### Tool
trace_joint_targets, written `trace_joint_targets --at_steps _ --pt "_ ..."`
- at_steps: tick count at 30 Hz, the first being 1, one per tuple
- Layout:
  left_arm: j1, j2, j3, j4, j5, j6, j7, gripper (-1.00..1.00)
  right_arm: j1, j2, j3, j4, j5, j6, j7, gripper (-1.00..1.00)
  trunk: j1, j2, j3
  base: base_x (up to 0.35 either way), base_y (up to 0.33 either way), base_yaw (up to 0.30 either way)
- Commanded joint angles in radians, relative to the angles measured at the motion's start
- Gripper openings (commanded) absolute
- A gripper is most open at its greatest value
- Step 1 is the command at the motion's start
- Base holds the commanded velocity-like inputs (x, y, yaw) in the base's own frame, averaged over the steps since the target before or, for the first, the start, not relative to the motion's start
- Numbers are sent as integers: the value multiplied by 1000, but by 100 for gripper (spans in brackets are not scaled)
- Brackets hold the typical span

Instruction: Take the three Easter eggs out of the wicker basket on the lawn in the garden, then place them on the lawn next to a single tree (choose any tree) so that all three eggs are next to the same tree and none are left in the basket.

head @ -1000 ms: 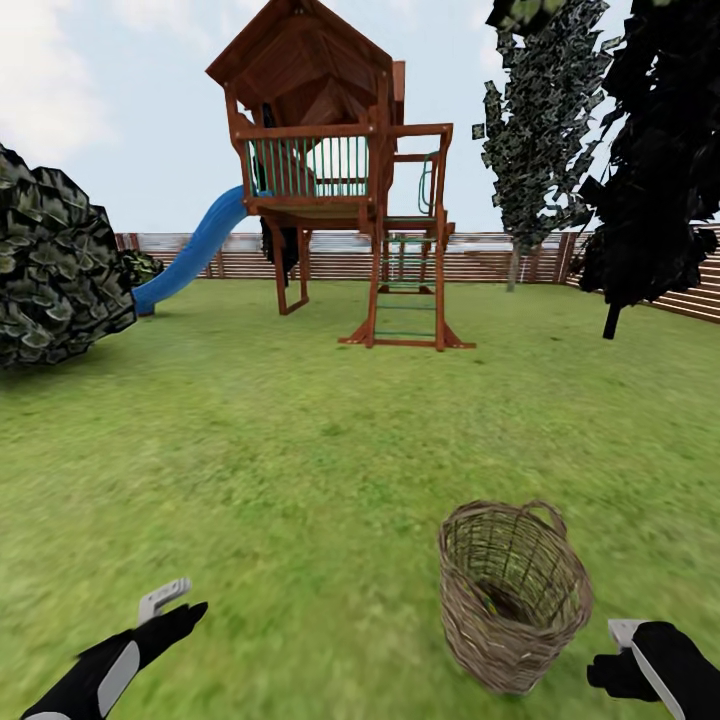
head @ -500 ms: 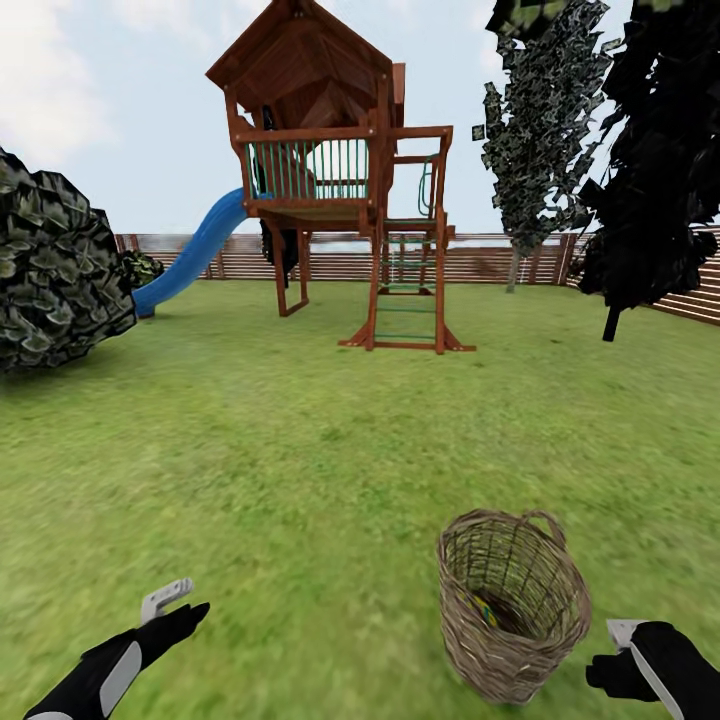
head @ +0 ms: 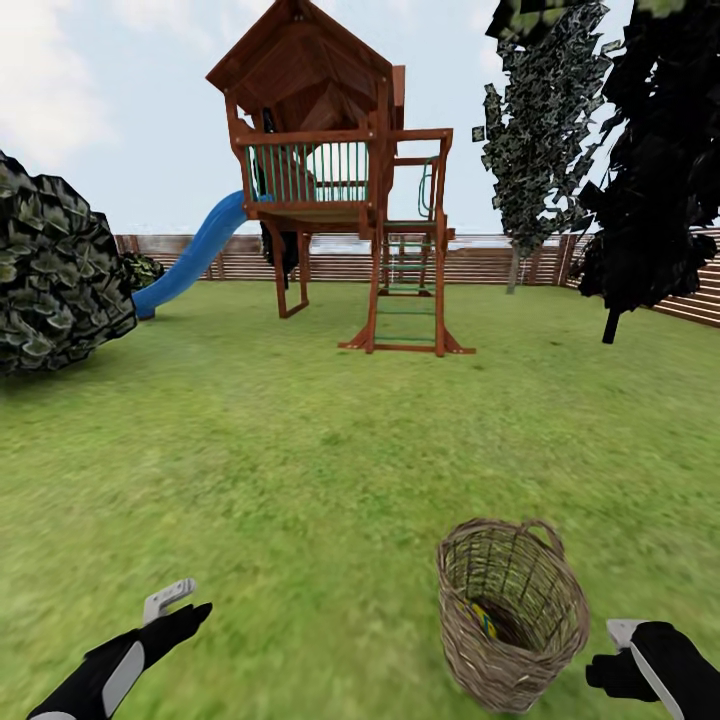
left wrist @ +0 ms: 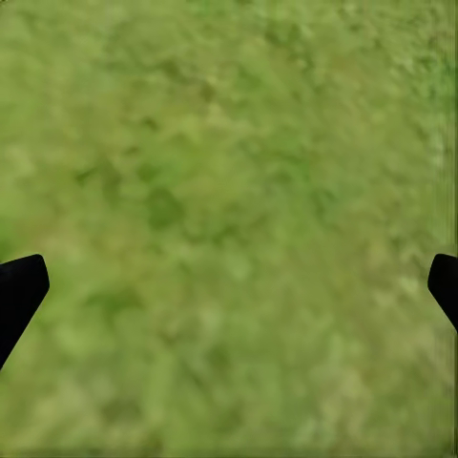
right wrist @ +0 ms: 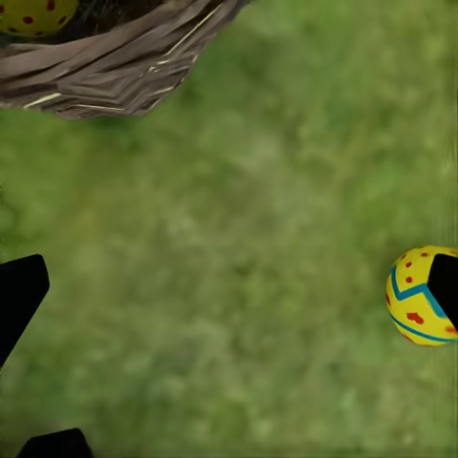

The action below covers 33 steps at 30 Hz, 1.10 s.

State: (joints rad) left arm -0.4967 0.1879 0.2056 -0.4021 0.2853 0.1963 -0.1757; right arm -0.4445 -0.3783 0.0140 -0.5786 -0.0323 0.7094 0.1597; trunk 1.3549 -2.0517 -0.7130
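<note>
Hovering over the lawn (head: 300, 450), right end effector (head: 625, 660) spread wide, wicker basket (head: 512, 615) just beside it, one Easter egg (right wrist: 420, 296) on grass near its fingertip; left end effector (head: 175, 605) likewise released

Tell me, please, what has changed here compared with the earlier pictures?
The wicker basket sits slightly lower in the head view, and more of its inside shows, with a yellow egg now visible. The play tower barely shifted, so probably the camera moved. Nothing was taken or let go. The left hand and right hand stayed in place, open.
</note>
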Motion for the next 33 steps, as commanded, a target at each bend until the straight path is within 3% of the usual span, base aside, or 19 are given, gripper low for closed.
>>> trace_joint_targets --at_steps 1,9,16,33 --pt "0 -3 6 -1 7 9 -4 100 0 -1 1 -1 -3 5 1 100 -4 7 2 0 0 0" --pt "0 -13 4 -1 5 10 -4 100 0 -1 -2 -1 -3 5 1 100 -35 63 27 0 0 0" --pt "0 -20 -52 -1 6 10 -2 100 0 -1 -2 -1 -3 4 1 100 -62 112 49 0 0 0" --pt "0 -21 -57 0 6 10 -2 100 0 -1 -4 -1 -3 5 1 100 -127 231 102 0 0 0"
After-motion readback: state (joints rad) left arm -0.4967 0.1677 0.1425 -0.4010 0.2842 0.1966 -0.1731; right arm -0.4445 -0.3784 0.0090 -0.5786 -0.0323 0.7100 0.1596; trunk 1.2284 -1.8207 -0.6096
